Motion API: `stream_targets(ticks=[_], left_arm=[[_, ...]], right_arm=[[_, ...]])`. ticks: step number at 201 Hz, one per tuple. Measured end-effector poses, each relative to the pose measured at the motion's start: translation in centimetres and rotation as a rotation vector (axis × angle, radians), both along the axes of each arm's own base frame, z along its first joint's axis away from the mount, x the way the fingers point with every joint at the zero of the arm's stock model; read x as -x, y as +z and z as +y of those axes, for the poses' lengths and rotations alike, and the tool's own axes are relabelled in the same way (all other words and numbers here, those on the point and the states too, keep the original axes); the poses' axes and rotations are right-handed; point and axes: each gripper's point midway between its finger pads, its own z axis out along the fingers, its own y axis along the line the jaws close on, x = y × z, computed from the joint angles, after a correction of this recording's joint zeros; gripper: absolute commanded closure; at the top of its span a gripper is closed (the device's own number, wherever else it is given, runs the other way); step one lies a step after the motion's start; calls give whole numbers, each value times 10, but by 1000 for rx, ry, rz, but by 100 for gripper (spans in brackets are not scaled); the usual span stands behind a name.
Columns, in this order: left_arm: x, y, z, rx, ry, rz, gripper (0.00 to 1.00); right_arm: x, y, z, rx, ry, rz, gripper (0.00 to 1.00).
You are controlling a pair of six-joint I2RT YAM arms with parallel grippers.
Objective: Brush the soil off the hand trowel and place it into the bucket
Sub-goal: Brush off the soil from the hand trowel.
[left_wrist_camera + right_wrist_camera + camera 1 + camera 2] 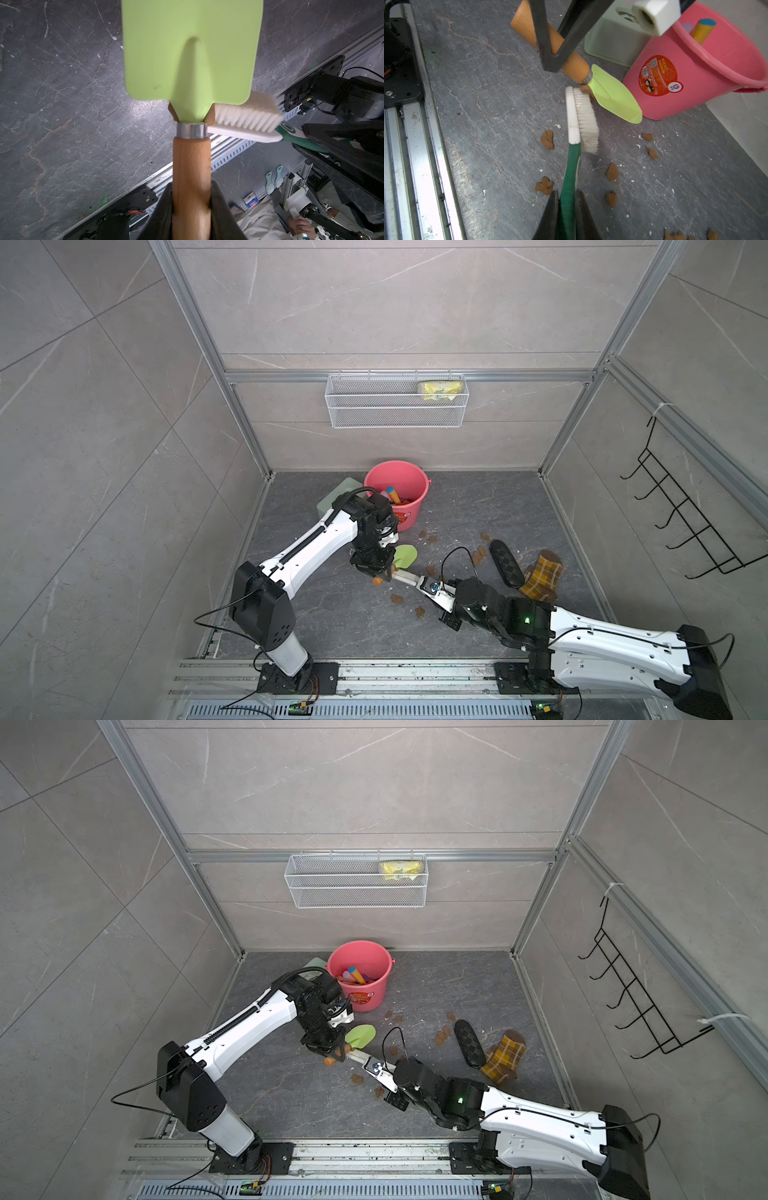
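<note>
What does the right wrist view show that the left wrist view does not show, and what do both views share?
Only the right wrist view shows the coral-pink bucket with its red-orange label, the sage-green box beside it, and loose soil lumps on the floor.

Only the left wrist view shows a person's hand outside the cell.

Both show the hand trowel, its wooden handle in the shut left gripper. Both also show the white-bristled brush in the shut right gripper, with its bristles at the blade's neck, where a stuck lump remains.
</note>
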Motion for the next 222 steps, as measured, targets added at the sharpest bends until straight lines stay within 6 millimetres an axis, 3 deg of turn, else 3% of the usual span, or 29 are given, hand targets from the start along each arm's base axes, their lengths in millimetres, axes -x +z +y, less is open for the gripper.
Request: stream_targets(ticks=[55,98,162,222], left_arm=[[3,-5,-5,17,-5,28,100],[-6,-4,-4,45,28,28,100],[-18,-4,5,44,62,12,100],[-12,-4,-2,44,24,7,100]], right_arm=[[-5,-6,11,-4,-6,0,100],[-2,-9,6,-15,-19,24,100],[10,24,-15,-120,-24,24,100],[1,13,-12,-51,-56,36,100]])
